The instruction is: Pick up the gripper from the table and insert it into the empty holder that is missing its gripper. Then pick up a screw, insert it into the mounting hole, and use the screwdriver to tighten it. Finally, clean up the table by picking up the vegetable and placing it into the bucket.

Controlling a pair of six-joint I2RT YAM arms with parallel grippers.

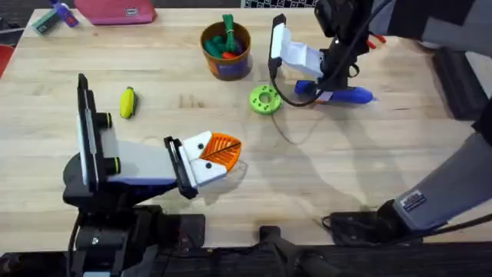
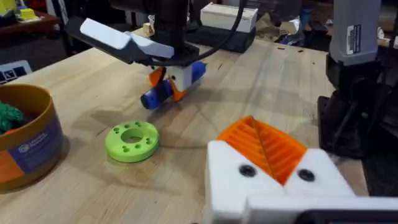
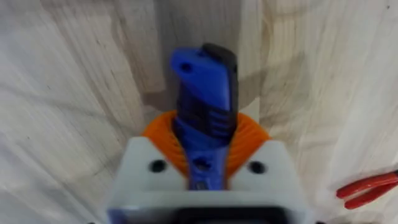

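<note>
The blue screwdriver (image 1: 350,95) lies low over the table at the far right, and my right gripper (image 1: 327,90) is shut on it. In the right wrist view its orange pads (image 3: 163,134) hug the blue screwdriver (image 3: 205,93). The left wrist view shows the same screwdriver (image 2: 163,92) tilted under the right gripper (image 2: 173,84). My left gripper (image 1: 229,146) rests near the table's middle front, shut with nothing between its orange pads (image 2: 264,144). The yellow vegetable (image 1: 127,101) lies at the left. The bucket (image 1: 226,51) stands at the back, holding green and red toys. The loose gripper, the holder and the screw are out of view.
A green disc with holes (image 1: 265,99) sits between the bucket and the screwdriver, also the green disc (image 2: 132,140) in the left wrist view. Red pliers (image 3: 368,188) lie beside the right gripper. A pink pouch (image 1: 115,9) lies at the back edge. A thin cable (image 1: 284,135) trails mid-table.
</note>
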